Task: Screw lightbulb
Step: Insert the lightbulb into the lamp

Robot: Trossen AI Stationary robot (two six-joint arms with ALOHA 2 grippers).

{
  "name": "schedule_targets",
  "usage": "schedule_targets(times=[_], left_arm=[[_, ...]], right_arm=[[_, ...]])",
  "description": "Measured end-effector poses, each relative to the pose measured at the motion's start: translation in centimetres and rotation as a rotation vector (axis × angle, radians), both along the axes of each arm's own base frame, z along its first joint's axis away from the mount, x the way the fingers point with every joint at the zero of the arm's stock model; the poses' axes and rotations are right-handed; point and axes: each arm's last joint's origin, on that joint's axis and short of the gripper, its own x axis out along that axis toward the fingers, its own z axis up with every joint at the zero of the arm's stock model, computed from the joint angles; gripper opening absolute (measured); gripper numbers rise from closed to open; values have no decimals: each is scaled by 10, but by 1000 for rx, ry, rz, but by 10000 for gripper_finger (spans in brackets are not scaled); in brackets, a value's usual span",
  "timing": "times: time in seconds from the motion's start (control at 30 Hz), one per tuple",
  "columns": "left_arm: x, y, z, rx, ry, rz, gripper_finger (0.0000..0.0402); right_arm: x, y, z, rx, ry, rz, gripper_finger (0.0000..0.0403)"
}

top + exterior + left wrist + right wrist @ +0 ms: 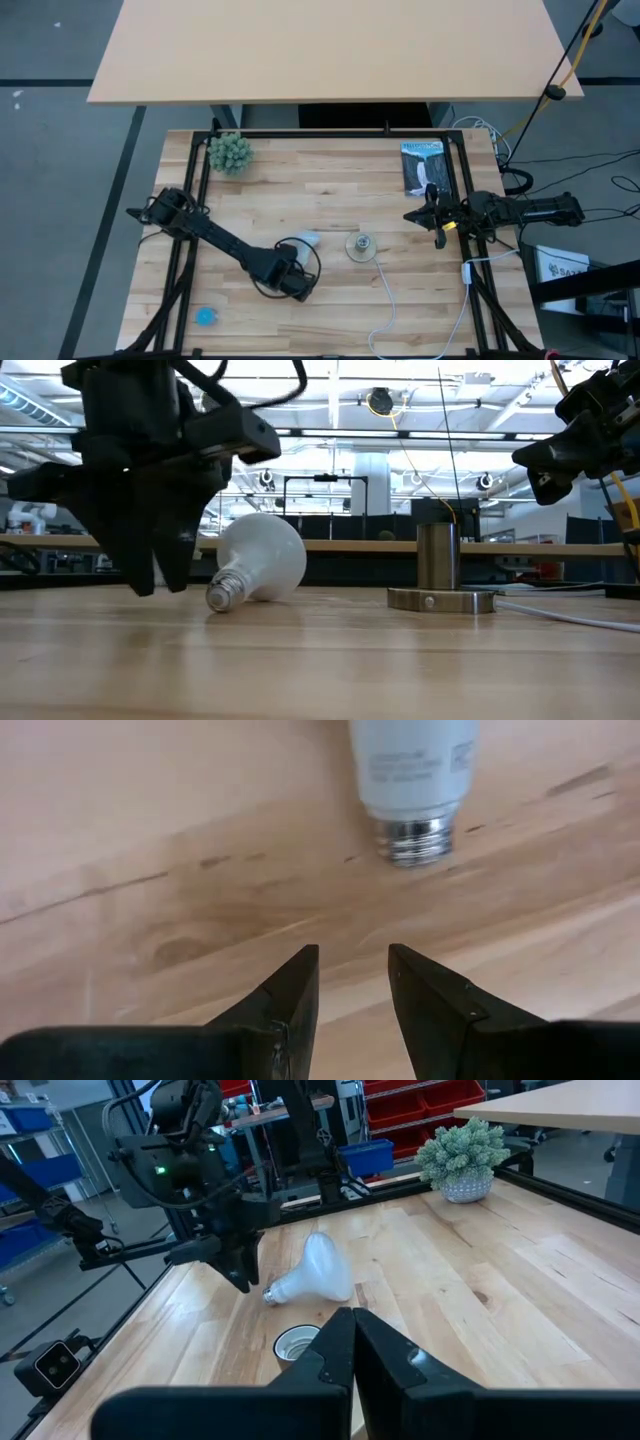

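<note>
The white lightbulb [262,558] lies on its side on the wooden table, its grey screw base [222,596] toward the near side. It also shows in the high view [304,241] and the left wrist view [414,760]. My left gripper [352,952] points down just above the table, a little short of the screw base [414,835]. It is open, with only bare wood between its fingers. The metal socket [360,245] stands upright to the right of the bulb. My right gripper [351,1342] waits shut at the right edge [437,216].
A white cord [386,300] runs from the socket to the near edge. A small potted plant [230,152] stands at the far left, a booklet [422,168] lies at the far right, and a blue object [205,317] sits near the front left.
</note>
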Motion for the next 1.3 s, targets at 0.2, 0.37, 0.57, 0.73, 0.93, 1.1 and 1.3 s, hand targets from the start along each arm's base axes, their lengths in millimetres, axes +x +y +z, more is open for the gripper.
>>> schedule_targets(times=[0.2,0.37,0.57,0.73,0.93,1.1,1.3], left_arm=[[-1,-3,1,63,-34,-3,126],[-1,-2,0,64,-34,-1,126],[0,-1,0,70,-32,-20,126],[3,0,1,45,-53,-11,132],[4,0,1,32,-53,-40,192],[5,-2,1,24,-68,-44,267],[9,-4,2,5,-108,-42,310]], right_arm=[[0,0,0,0,0,0,0],[0,0,0,0,0,0,0],[0,0,0,0,0,0,0],[0,0,0,0,0,0,0],[0,0,0,0,0,0,0],[0,0,0,0,0,0,0],[0,0,0,0,0,0,0]])
